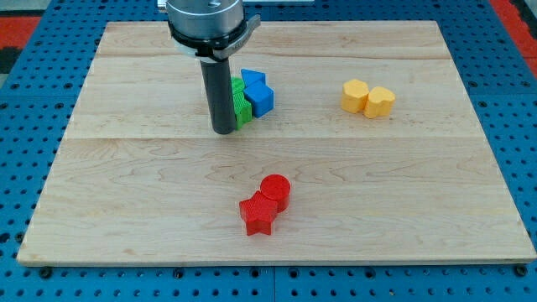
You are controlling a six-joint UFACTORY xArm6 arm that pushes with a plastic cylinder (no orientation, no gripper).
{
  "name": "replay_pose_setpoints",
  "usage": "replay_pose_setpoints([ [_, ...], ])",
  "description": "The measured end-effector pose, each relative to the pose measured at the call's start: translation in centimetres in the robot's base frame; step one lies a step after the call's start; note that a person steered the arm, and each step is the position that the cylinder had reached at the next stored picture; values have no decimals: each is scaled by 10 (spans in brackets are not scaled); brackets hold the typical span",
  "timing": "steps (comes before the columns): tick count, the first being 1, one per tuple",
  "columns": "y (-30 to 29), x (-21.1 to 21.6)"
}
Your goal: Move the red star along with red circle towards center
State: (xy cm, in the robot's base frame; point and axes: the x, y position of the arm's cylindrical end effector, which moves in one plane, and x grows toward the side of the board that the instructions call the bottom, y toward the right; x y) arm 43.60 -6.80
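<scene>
Position: my tip [224,130] stands on the worktop [126,193] left of centre, touching or just beside the left face of the nearer of two green blocks [242,105], whose shape is partly hidden by the rod. Two blue blocks [257,92] sit against the green ones on their right.

Pincer: none is fitted; the arm ends in a plain rod, so there is nothing to spread or press together.

Task items: the red star [258,215] lies on the near side, close to the middle, with the red circle [275,191] touching it at its far right. Both are well apart from my tip.

Two yellow blocks [368,99] lie far right, clear of any likely path.

Risks, as judged:
- Leaving rightward would drag the green and blue cluster.
- A direct approach from the far side would push the red pair towards the near edge, away from centre.
- Pushing off-centre on the star could split the pair or spin the circle loose.
</scene>
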Motion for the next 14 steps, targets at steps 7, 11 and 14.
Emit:
replay_pose_setpoints([
  [7,54,93],
  [11,101,110],
  [14,144,111],
])
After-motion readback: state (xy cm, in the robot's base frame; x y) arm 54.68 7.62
